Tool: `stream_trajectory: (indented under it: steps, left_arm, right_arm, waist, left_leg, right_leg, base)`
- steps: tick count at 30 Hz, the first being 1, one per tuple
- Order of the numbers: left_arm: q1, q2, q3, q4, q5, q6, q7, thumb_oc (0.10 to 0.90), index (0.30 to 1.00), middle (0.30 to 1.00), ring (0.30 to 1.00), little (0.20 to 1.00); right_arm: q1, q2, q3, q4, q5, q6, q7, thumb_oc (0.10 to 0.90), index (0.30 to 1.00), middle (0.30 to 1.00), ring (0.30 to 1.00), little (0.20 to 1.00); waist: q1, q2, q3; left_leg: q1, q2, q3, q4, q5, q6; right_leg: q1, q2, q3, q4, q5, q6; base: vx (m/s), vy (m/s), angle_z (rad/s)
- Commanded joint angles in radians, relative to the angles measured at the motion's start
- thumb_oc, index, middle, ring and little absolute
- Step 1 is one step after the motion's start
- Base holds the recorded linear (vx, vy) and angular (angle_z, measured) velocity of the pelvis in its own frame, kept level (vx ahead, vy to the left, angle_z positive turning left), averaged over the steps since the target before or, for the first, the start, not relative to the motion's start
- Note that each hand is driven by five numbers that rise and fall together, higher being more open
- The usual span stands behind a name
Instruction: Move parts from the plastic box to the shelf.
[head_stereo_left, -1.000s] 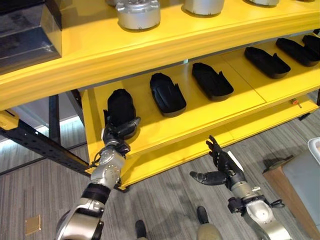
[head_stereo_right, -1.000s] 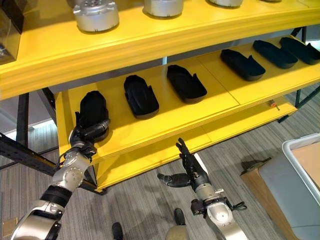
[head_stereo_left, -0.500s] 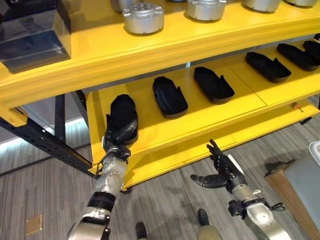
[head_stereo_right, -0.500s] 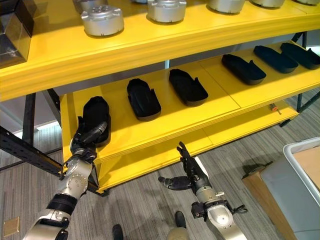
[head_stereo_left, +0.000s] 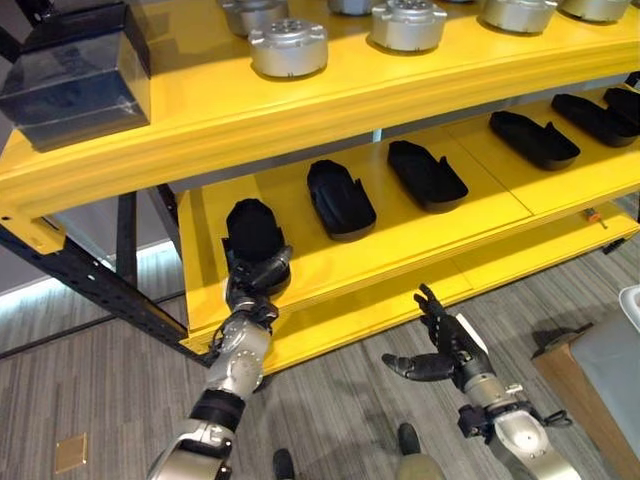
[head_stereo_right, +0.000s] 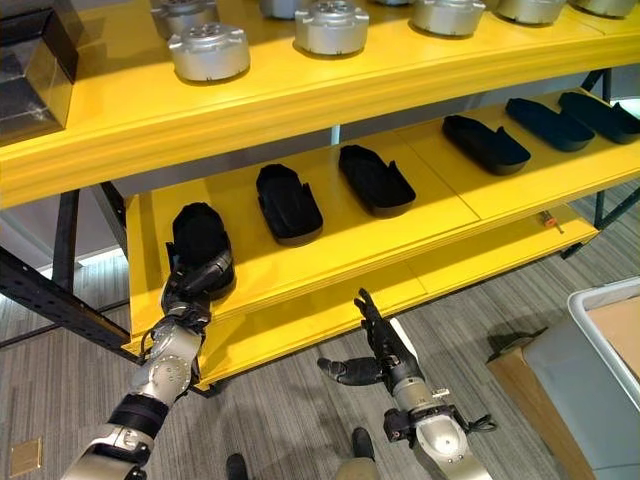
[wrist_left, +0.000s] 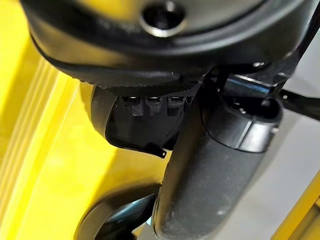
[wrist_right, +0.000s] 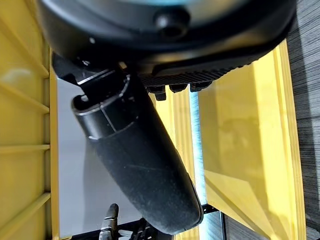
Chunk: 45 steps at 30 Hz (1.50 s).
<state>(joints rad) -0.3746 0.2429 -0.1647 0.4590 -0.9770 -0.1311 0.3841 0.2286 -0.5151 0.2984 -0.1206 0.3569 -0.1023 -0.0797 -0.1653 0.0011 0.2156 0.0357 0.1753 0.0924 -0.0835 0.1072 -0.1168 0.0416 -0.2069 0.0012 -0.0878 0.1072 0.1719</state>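
The left hand (head_stereo_left: 256, 278) rested open on the near end of the leftmost black part (head_stereo_left: 250, 226) on the yellow shelf (head_stereo_left: 400, 235), its long axis pointing away; the right hand (head_stereo_left: 445, 350) hung spread below.

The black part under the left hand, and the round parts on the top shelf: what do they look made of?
The black part looks like matte moulded plastic or rubber: dull, even black with no glints, though the look leaves that open. The round parts look like bare metal, probably cast or machined: silver-grey with soft highlights. The left hand rests on the black part's near end.
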Motion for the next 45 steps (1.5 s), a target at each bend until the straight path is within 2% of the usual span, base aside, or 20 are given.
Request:
stream_trajectory:
  steps: [1,10,19,23,24,29,32,33,36,37,38,45]
  left_arm:
    - [-0.097,0.019,0.024,-0.013,-0.002,-0.05,-0.012,0.9,1.0,1.0,1.0,1.0]
    - [-0.105,0.017,0.031,-0.029,-0.014,-0.065,0.001,0.9,1.0,1.0,1.0,1.0]
    - [-0.13,0.077,0.041,-0.087,0.054,-0.067,0.023,0.9,1.0,1.0,1.0,1.0]
    - [-0.102,0.142,0.052,-0.215,0.256,-0.059,0.041,0.9,1.0,1.0,1.0,1.0]
    - [-0.071,0.177,0.059,-0.282,0.365,-0.054,0.021,0.9,1.0,1.0,1.0,1.0]
    - [0.028,0.282,0.1,-0.432,0.686,-0.083,0.006,0.9,1.0,1.0,1.0,1.0]
    - [0.085,0.314,0.123,-0.526,0.832,-0.096,0.011,0.9,1.0,1.0,1.0,1.0]
    - [0.106,0.348,0.13,-0.562,0.93,-0.098,0.008,0.9,1.0,1.0,1.0,1.0]
    - [0.19,0.389,0.15,-0.635,1.063,-0.11,-0.007,0.9,1.0,1.0,1.0,1.0]
    - [0.19,0.389,0.15,-0.636,1.063,-0.11,-0.007,0.9,1.0,1.0,1.0,1.0]
    - [0.279,0.438,0.165,-0.71,1.173,-0.132,-0.04,0.9,1.0,1.0,1.0,1.0]
    - [0.447,0.504,0.15,-0.815,1.306,-0.164,-0.096,0.9,1.0,1.0,1.0,1.0]
  right_arm:
    - [-0.059,0.014,-0.075,-0.15,0.007,-0.087,-0.016,0.9,1.0,1.0,1.0,1.0]
    - [-0.053,0.015,-0.074,-0.151,0.013,-0.091,-0.017,0.9,1.0,1.0,1.0,1.0]
    - [-0.056,0.007,-0.082,-0.146,0.01,-0.094,-0.012,0.9,1.0,1.0,1.0,1.0]
    - [-0.08,-0.006,-0.097,-0.137,-0.001,-0.105,-0.001,0.9,1.0,1.0,1.0,1.0]
    - [-0.093,-0.008,-0.109,-0.135,0.006,-0.113,0.007,0.9,1.0,1.0,1.0,1.0]
    - [-0.11,-0.008,-0.114,-0.121,0.042,-0.146,0.056,0.9,1.0,1.0,1.0,1.0]
    - [-0.108,-0.015,-0.117,-0.123,0.054,-0.157,0.074,0.9,1.0,1.0,1.0,1.0]
    - [-0.105,-0.018,-0.122,-0.125,0.061,-0.163,0.08,0.9,1.0,1.0,1.0,1.0]
    - [-0.094,-0.021,-0.136,-0.125,0.071,-0.175,0.093,0.9,1.0,1.0,1.0,1.0]
    - [-0.094,-0.021,-0.136,-0.125,0.071,-0.175,0.093,0.9,1.0,1.0,1.0,1.0]
    - [-0.082,-0.026,-0.143,-0.129,0.073,-0.183,0.102,0.9,1.0,1.0,1.0,1.0]
    - [-0.055,-0.049,-0.176,-0.152,0.067,-0.198,0.099,0.9,1.0,1.0,1.0,1.0]
  waist:
    - [0.001,-0.033,-0.015]
    - [0.002,-0.033,-0.018]
    - [0.008,-0.034,-0.024]
    - [0.016,-0.038,-0.02]
    - [0.019,-0.041,-0.018]
    - [0.026,-0.048,-0.015]
    - [0.031,-0.05,-0.012]
    - [0.033,-0.052,-0.013]
    - [0.04,-0.053,-0.012]
    - [0.04,-0.053,-0.012]
    - [0.047,-0.053,-0.009]
    - [0.054,-0.052,-0.004]
  left_leg:
    - [0.066,0.022,0.025,0.01,-0.063,0.009]
    - [0.066,0.019,0.024,0.009,-0.065,0.011]
    - [0.066,0.019,0.02,0.01,-0.065,0.012]
    - [0.064,0.018,0.016,0.01,-0.065,0.013]
    - [0.064,0.019,0.016,0.01,-0.065,0.012]
    - [0.066,0.024,0.025,0.01,-0.066,0.01]
    - [0.066,0.027,0.024,0.009,-0.066,0.008]
    - [0.063,0.028,0.025,0.008,-0.066,0.007]
    - [0.055,0.03,0.025,0.008,-0.059,0.007]
    - [0.055,0.03,0.025,0.008,-0.059,0.007]
    - [0.053,0.033,0.023,0.007,-0.058,0.007]
    - [0.049,0.037,0.019,0.004,-0.055,0.005]
  right_leg:
    - [0.025,-0.004,-0.018,0.038,-0.064,-0.015]
    - [0.026,-0.004,-0.017,0.036,-0.064,-0.015]
    - [0.03,-0.004,-0.022,0.036,-0.066,-0.016]
    - [0.032,-0.003,-0.025,0.035,-0.067,-0.016]
    - [0.03,-0.003,-0.025,0.037,-0.067,-0.017]
    - [0.025,0.0,-0.019,0.042,-0.067,-0.019]
    - [0.026,0.001,-0.02,0.041,-0.068,-0.019]
    - [0.024,0.002,-0.021,0.041,-0.068,-0.019]
    - [0.017,0.005,-0.021,0.041,-0.061,-0.02]
    - [0.017,0.005,-0.021,0.041,-0.061,-0.02]
    - [0.017,0.006,-0.024,0.04,-0.061,-0.021]
    - [0.018,0.013,-0.032,0.038,-0.062,-0.022]
  base:
    - [0.0,0.0,0.0]
    - [0.0,0.0,0.0]
    - [0.0,0.0,0.01]
    - [0.0,-0.003,0.04]
    - [-0.01,0.002,0.09]
    - [0.0,0.001,0.01]
    - [0.0,0.0,0.0]
    - [0.0,0.0,0.0]
    - [-0.02,-0.008,-0.01]
    - [-0.04,-0.023,-0.04]
    - [0.0,0.0,0.0]
    - [-0.01,-0.005,0.01]
